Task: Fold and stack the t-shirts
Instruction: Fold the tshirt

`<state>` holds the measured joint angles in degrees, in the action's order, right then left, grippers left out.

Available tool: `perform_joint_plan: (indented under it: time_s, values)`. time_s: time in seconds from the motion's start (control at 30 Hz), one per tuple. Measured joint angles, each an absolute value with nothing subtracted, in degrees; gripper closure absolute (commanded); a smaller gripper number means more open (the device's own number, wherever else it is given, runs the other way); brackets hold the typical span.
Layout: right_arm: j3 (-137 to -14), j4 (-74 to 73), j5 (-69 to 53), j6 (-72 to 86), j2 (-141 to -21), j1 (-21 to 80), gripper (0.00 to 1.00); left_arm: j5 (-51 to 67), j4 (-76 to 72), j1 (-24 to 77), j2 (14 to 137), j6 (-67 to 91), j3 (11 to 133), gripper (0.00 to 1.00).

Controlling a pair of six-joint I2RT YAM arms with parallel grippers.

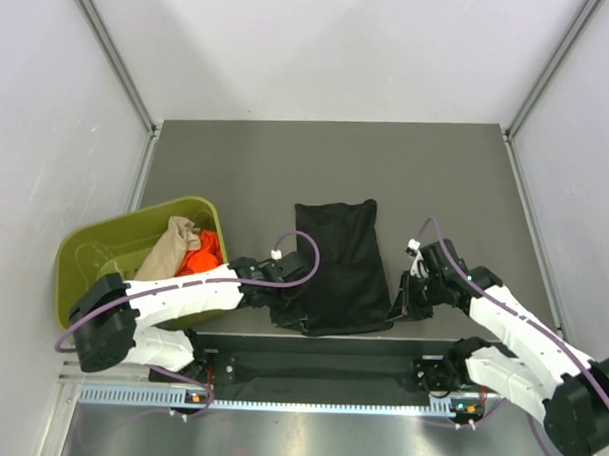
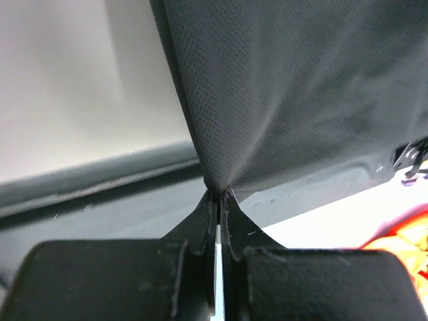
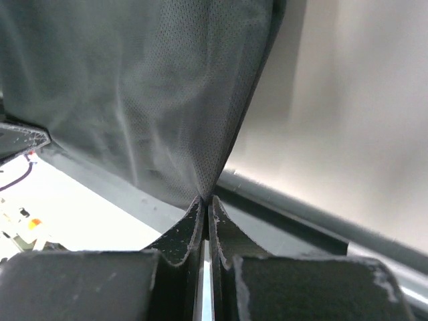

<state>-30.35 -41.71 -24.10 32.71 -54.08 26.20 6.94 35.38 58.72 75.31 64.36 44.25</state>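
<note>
The black t-shirt (image 1: 340, 261) lies lengthwise in the middle of the table, its near end at the front edge. My left gripper (image 1: 285, 309) is shut on its near left corner; in the left wrist view the cloth (image 2: 294, 93) rises straight from the pinched tips (image 2: 219, 195). My right gripper (image 1: 400, 305) is shut on the near right corner, where the same black cloth (image 3: 154, 87) runs up from its tips (image 3: 204, 199). An orange-red t-shirt (image 1: 203, 255) and a beige t-shirt (image 1: 170, 247) lie crumpled in the tub.
The olive-green tub (image 1: 106, 247) stands at the table's left, partly over the edge, right beside my left arm. White walls close in the table on the left, back and right. A metal rail (image 1: 278, 401) runs below the arm bases.
</note>
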Motion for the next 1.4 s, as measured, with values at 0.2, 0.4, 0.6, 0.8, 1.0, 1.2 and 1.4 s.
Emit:
perform_joint_plan:
  time_s: [0.2, 0.4, 0.6, 0.8, 1.0, 1.2, 1.4]
  values:
    - [-32.38, -47.48, -24.03, 33.85, -52.36, 26.48, 1.0, 4.49, 43.42, 57.52, 73.01, 63.83, 50.02, 1.0]
    - [-45.71, -49.34, -23.11, 33.15, -64.53, 26.22, 1.0, 5.1, 47.13, 46.68, 76.66, 58.33, 63.48, 1.0]
    - [-60.99, -49.15, -23.49, 31.92, -77.47, 24.49, 1.0, 7.55, 49.58, 35.42, 88.86, 50.13, 75.16, 1.0]
    - [-73.32, -49.74, -24.47, 29.39, -88.55, 20.84, 1.0, 9.61, 51.46, 29.93, 98.61, 43.99, 84.2, 1.0]
    - [-80.42, -50.19, -27.46, 26.72, -97.45, 16.01, 1.0, 11.35, 51.53, 27.09, 105.08, 40.95, 91.77, 1.0]
    - [-86.46, -50.68, -30.26, 24.49, -105.16, 12.73, 1.0, 12.64, 51.24, 25.61, 110.93, 39.77, 94.83, 1.0]
    - [-91.09, -50.7, -32.21, 22.94, -111.59, 11.6, 1.0, 13.19, 51.13, 24.14, 115.98, 38.79, 97.36, 1.0]
